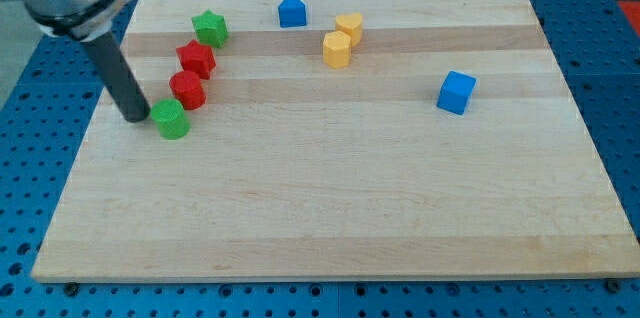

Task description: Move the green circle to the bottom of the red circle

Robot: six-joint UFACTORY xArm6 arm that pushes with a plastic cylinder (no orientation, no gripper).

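Observation:
The green circle (171, 118) lies near the board's left edge, just below and slightly left of the red circle (187, 89), almost touching it. My tip (136, 116) rests on the board right at the green circle's left side, touching or nearly touching it. The rod slants up to the view's top left.
A red star-like block (196, 59) sits just above the red circle, and a green star-like block (210, 28) above that. A blue block (291, 10) is at the top, two yellow blocks (343, 40) to its right, and a blue cube (456, 92) at right. The wooden board (330, 208) ends close to my tip's left.

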